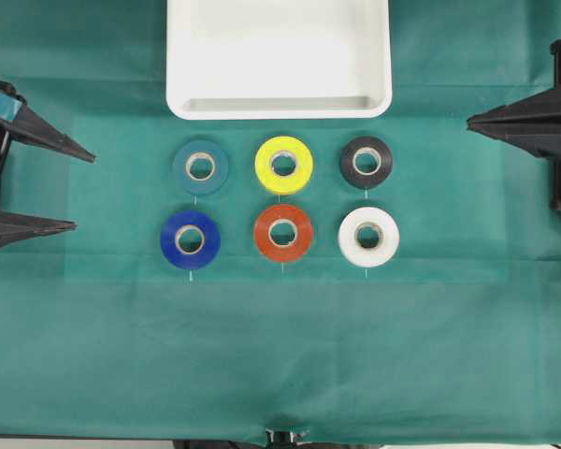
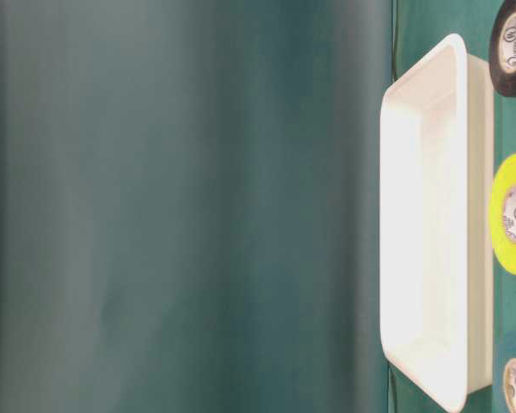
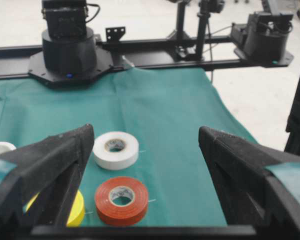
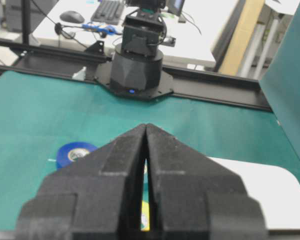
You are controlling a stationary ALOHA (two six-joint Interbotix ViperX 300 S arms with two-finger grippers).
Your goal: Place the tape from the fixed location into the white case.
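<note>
1. Overhead: six tape (image 1: pixel 190 239) rolls lie on the green cloth (image 1: pixel 280 355) near the centre, just below the white case (image 1: pixel 279 105) at 12.
2. Left wrist: left gripper (image 3: pixel 146 142) spread wide, empty.
3. Right wrist: right gripper (image 4: pixel 146 131) fingers pressed together, holding nothing.
</note>
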